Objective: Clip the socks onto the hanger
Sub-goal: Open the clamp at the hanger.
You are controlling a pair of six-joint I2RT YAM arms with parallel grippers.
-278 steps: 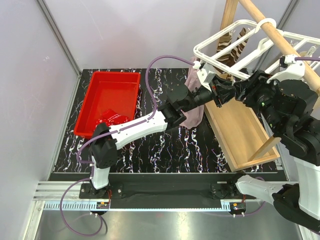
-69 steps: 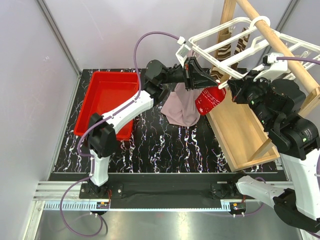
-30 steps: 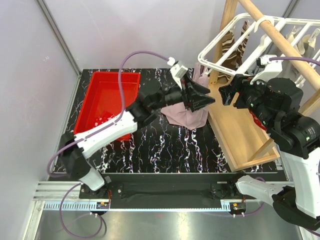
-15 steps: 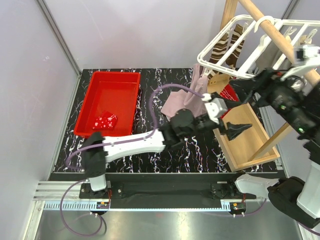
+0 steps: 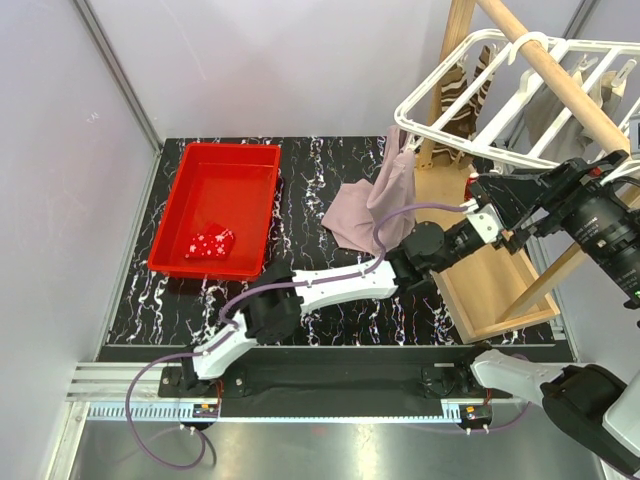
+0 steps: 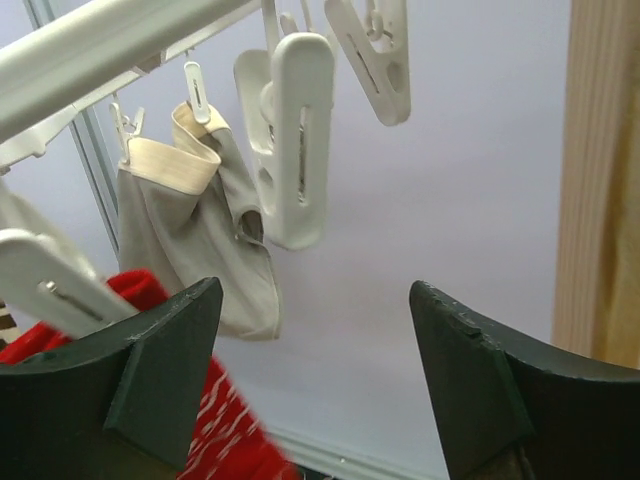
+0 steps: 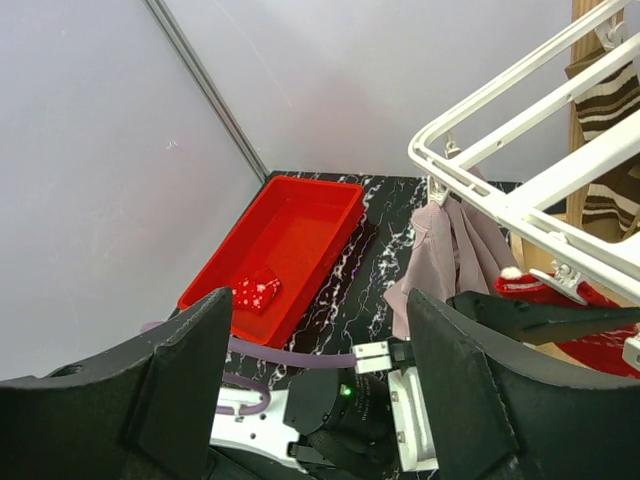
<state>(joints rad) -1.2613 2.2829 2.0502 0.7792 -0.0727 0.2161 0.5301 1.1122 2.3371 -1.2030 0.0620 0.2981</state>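
Observation:
The white hanger [image 5: 500, 85] hangs from a wooden pole at the back right. A brown striped sock [image 5: 462, 100], a beige-grey sock [image 6: 200, 230] and a mauve-pink sock [image 5: 385, 195] hang from it, the mauve one trailing onto the table. A red speckled sock [image 7: 565, 300] hangs under the rail at a clip. Another red sock [image 5: 210, 243] lies in the tub. My left gripper [image 6: 315, 300] points up under the white clips [image 6: 295, 140], open and empty, with the red sock beside its left finger. My right gripper [image 7: 320, 310] hovers open above the left wrist.
A red tub [image 5: 215, 195] stands at the left of the black marbled table. A wooden frame [image 5: 490, 290] lies at the right under the wooden pole [image 5: 560, 80], with an upright post [image 6: 600, 180] close to my left gripper. The left arm's purple cable [image 7: 300, 352] loops over the table.
My left arm has swung from beside the mauve sock to the right, low under the hanger, and now points upward. My right arm has drawn back to the right.

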